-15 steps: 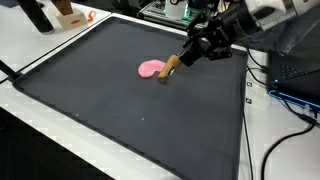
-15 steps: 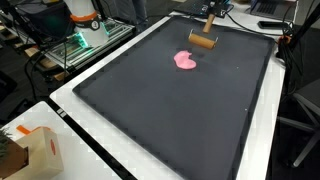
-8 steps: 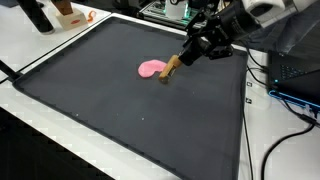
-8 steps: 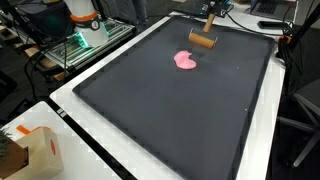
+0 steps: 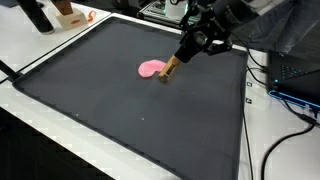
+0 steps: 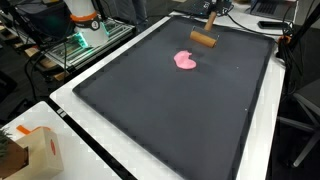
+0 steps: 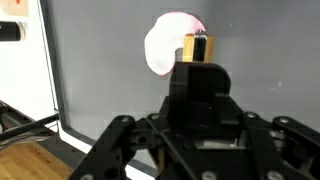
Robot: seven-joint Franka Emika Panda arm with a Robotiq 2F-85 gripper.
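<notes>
Wooden tool (image 5: 171,68), upper end seemingly hidden by pincer (image 5: 188,51)

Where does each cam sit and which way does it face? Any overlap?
Exterior view: off a corner of the black mat, looking across it; arm enters upper right, gripper holding the wooden tool.
Exterior view: higher, off another corner, looking along the mat; the tool shows near the top edge, gripper mostly cut off.
Wrist view: behind the gripper, looking down at the mat past the tool's end.
Shared: all three show mat, tool, pink blob.
</notes>
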